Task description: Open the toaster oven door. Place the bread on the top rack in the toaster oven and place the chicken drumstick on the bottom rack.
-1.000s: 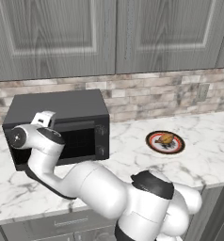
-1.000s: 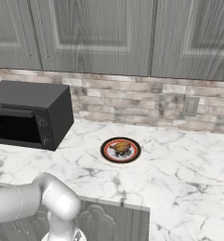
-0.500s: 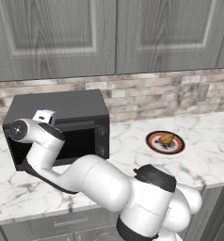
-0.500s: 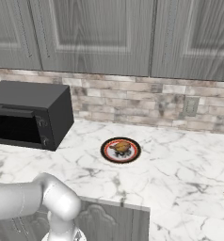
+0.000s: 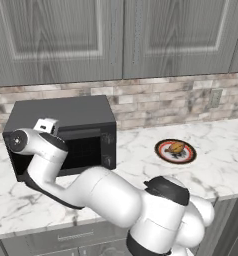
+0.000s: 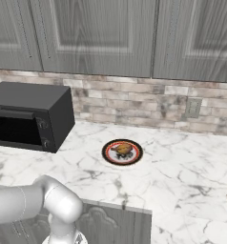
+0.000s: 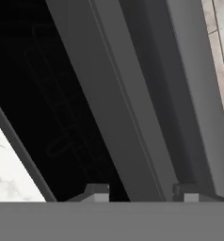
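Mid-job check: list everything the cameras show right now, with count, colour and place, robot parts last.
toaster oven: 1, matte black, left end of counter against the wall
toaster oven door: 1, black with dark glass, right in front of the hand camera
plate: 1, dark rim, mid-counter, holding both foods
bread: 1, golden-brown, on plate
chicken drumstick: 1, brown, on plate, hard to tell apart
counter: 1, white marble
wall outlet: 1, pale, on backsplash
gripper: 1, dark tips straddling the door's top edge

Grey panelled wall cabinets (image 5: 116,37) hang above a brick-pattern backsplash (image 6: 134,102) (beige and grey tiles) with a wall outlet (image 6: 193,107). Below runs a white marble counter (image 6: 182,167) over grey base cabinets (image 6: 115,226).
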Tool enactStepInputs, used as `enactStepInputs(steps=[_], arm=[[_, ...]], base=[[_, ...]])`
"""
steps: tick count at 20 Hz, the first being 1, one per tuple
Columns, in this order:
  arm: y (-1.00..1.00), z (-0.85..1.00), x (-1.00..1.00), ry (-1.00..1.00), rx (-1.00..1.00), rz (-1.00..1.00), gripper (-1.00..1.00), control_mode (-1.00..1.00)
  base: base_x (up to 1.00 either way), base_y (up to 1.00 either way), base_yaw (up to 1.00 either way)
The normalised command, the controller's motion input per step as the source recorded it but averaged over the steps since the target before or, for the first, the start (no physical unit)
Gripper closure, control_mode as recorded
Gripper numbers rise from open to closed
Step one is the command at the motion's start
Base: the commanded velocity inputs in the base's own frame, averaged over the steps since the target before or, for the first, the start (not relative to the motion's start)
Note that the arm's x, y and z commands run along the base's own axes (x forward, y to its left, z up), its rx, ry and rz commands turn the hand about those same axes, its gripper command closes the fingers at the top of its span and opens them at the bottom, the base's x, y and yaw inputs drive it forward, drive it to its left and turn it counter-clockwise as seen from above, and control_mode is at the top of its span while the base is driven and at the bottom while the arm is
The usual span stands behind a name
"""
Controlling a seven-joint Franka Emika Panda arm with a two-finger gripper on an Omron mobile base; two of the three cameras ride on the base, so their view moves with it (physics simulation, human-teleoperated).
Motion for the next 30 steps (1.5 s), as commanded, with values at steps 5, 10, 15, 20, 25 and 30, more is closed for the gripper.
enactStepInputs(steps=[5, 10, 15, 20, 25, 30], arm=[[0.00, -0.94, -0.33, 0.05, 0.00, 0.02, 1.00, -1.00], [0.00, -0.94, -0.25, 0.09, 0.00, 0.04, 1.00, -1.00], [0.00, -0.94, -0.26, 0.11, 0.00, 0.03, 1.00, -1.00], [-0.09, -0.77, -0.08, 0.06, 0.00, 0.04, 1.00, -1.00], [-0.08, 0.26, -0.01, 0.00, -0.03, 0.00, 1.00, -1.00], [0.01, 0.59, -0.08, 0.06, -0.06, 0.00, 1.00, -1.00]], base=[[0.00, 0.00, 0.00], [0.00, 0.00, 0.00], [0.00, 0.00, 0.00], [0.00, 0.00, 0.00], [0.00, 0.00, 0.00], [0.00, 0.00, 0.00]])
